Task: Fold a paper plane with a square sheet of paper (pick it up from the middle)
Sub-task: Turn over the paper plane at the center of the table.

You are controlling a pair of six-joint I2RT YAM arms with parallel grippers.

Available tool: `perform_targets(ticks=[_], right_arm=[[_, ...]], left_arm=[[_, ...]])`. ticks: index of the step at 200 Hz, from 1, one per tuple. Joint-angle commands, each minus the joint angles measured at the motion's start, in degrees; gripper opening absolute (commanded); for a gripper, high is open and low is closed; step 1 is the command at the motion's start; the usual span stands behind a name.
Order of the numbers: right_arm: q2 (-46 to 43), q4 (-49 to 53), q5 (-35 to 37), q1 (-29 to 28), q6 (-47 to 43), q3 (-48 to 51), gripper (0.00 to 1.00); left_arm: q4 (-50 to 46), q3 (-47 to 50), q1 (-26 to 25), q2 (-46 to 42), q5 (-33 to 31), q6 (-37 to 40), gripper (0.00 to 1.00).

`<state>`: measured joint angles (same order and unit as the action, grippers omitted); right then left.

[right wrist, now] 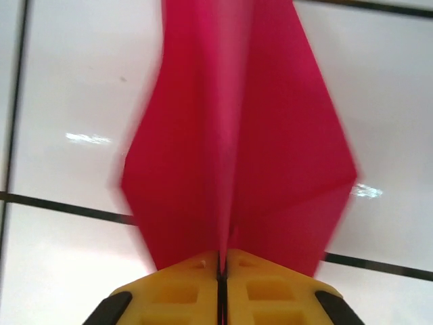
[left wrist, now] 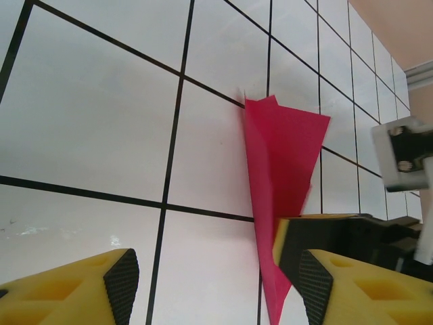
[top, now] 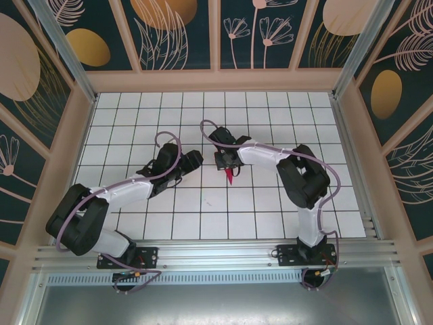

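Note:
The square sheet of paper stands folded into a magenta-red paper plane (top: 231, 175), pointed and kite-shaped, held above the white grid table (top: 270, 115) near its middle. My right gripper (top: 226, 162) is shut on the plane's centre fold; in the right wrist view the wings (right wrist: 237, 135) spread to both sides above the closed gripper (right wrist: 222, 271). My left gripper (top: 193, 161) is open just left of the plane. In the left wrist view the left gripper (left wrist: 218, 284) stands wide, with the plane (left wrist: 281, 149) beside its right finger (left wrist: 314, 284) and nothing between the pads.
Beige frame rails and dark floral wall panels (top: 169, 34) enclose the table on three sides. An aluminium rail (top: 216, 254) with both arm bases runs along the near edge. The right arm's elbow (top: 304, 179) stands over the right-middle tiles.

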<state>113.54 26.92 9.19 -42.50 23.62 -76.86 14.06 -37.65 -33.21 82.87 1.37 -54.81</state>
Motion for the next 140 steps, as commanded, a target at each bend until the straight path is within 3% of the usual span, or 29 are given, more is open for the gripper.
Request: perform_targets(ticks=[1,42,86,140], right_arm=[[1.3,2.0,-0.5,1.0,1.4,-1.3,0.16],[2.0,1.5,-2.3,1.7,1.1,-1.6,0.24],[2.6,2.0,-3.4,1.0,0.6,-2.4,0.26],[9.9,8.2,6.5,-2.4,0.0,-6.8,0.16]], left_arm=[[-0.4,0.0,0.2,0.7,0.2,-0.7,0.67],[-0.1,-0.3,0.2,1.9,1.0,-0.7,0.67],[0.2,-0.5,0.2,2.6,1.3,-0.8,0.67],[0.6,-0.2,0.2,2.9,1.0,-0.9,0.69]])
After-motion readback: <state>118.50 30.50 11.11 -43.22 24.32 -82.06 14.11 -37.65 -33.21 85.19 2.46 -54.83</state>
